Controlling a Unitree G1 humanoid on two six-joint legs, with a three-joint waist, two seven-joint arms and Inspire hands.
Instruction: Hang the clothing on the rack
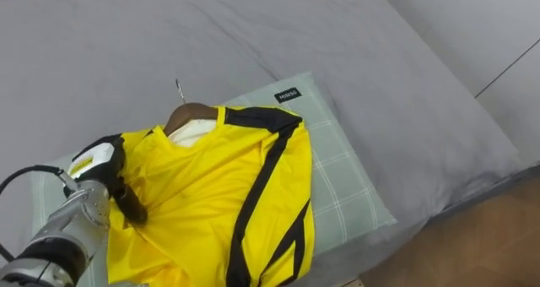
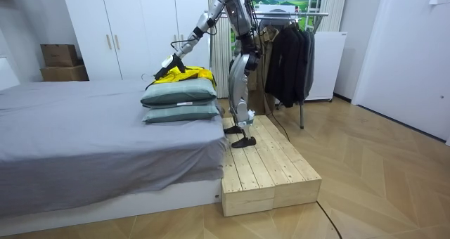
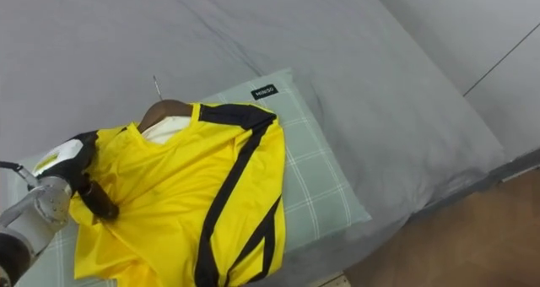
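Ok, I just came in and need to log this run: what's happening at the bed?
The robot stands on a low wooden platform beside the grey bed and reaches its left hand onto a yellow shirt with black stripes. The shirt is already on a wooden hanger and lies on a green checked pillow. It has not been lifted toward the clothes rack with dark garments near the robot.
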